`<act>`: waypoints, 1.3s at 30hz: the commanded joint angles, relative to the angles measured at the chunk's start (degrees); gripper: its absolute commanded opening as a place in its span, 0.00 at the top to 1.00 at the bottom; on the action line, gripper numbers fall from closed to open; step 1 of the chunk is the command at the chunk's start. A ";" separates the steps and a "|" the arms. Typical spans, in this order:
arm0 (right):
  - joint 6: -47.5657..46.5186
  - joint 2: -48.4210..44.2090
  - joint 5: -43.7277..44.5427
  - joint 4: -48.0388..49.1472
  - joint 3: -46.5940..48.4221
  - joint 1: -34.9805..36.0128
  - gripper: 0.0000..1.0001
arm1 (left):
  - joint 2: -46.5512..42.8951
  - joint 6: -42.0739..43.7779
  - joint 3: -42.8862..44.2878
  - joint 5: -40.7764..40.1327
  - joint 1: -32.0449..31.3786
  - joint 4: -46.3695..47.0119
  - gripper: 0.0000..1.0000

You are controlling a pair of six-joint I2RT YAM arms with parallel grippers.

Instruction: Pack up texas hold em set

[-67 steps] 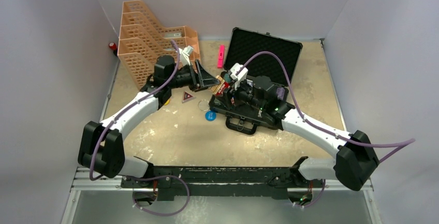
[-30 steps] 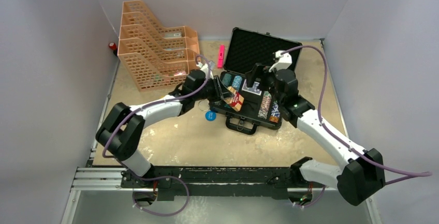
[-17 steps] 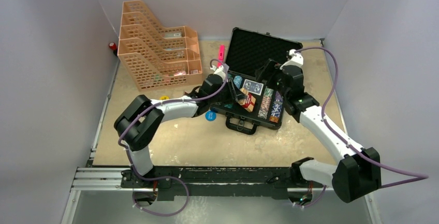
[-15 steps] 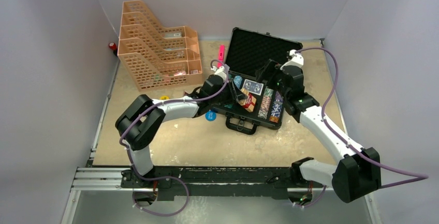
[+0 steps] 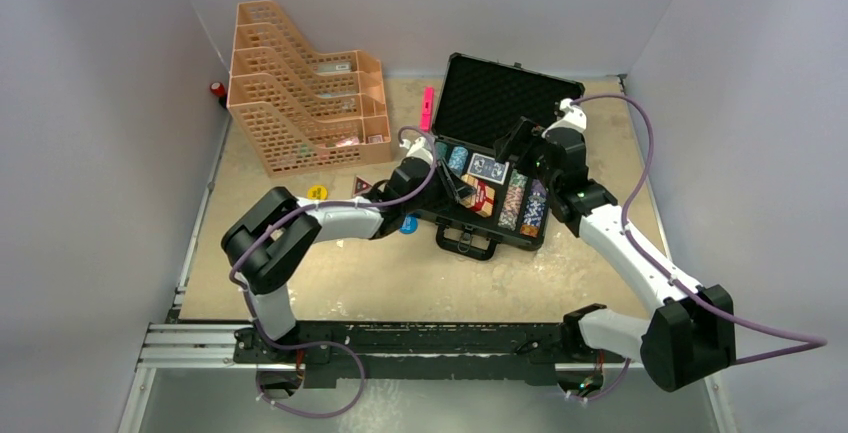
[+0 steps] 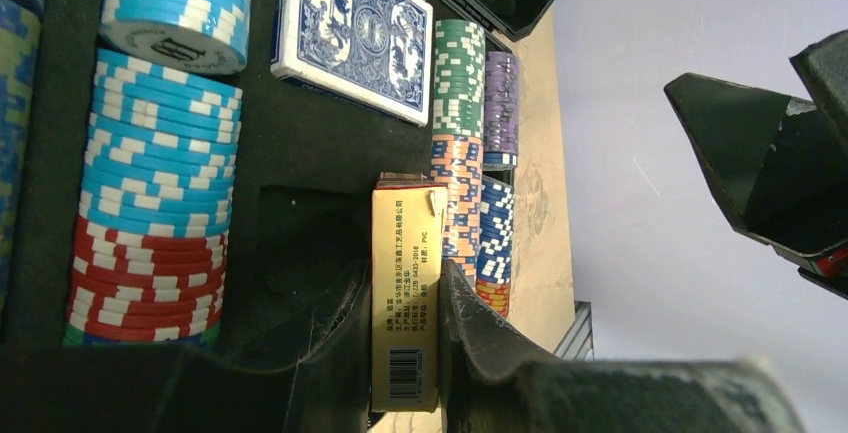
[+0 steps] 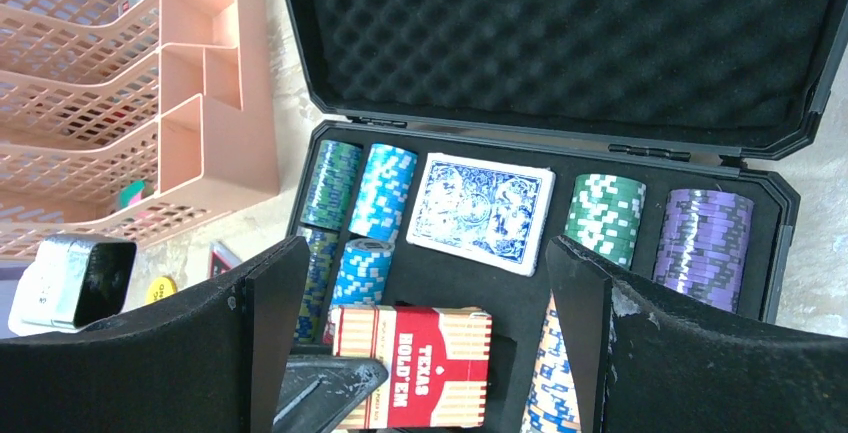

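Texas hold em set, top view. The black case lies open at the far right of the table, with its lid raised toward the far wall. Its foam holds chip stacks and the blue deck. My left pincer enters from the left, closed on the red deck. My right pincer hovers over the far part of the case, spread wide and holding nothing. Three dealer buttons lie on the table left of the case, not yet packed.

Left wrist view. My fingers clamp the red deck across its two broad faces, its narrow printed side toward the camera. The deck hangs over an empty foam pocket between two rows of chips. I cannot tell whether it touches the foam.

Right wrist view. My right pincer's two fingers stand well apart, one on each side of the view, and touch nothing. The red deck shows its "TEXAS HOLD'EM" face at the near edge.

Handling, by judgement. The boxed deck is light and fairly stiff, but thin card dents under a hard squeeze, so grip the broad faces near the middle. Chips are dense, smooth and loose in a row; take a short stack across its ends. The loaded case will be heavy, so lift it by the handle once latched.
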 commanded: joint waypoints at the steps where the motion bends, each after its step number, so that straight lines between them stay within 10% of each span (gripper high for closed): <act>1: 0.59 -0.04 -0.20 0.84 0.19 -0.33 0.10 | -3.22 -2.05 -1.74 -0.08 -1.53 0.65 1.00; 20: 0.74 0.21 -0.88 0.20 0.59 -0.50 0.10 | 5.81 0.12 7.46 11.89 -1.79 -1.41 1.00; 39: -0.09 -0.97 -1.00 -0.80 0.78 -0.59 0.10 | 0.42 15.37 13.65 -2.02 -1.79 -27.24 0.55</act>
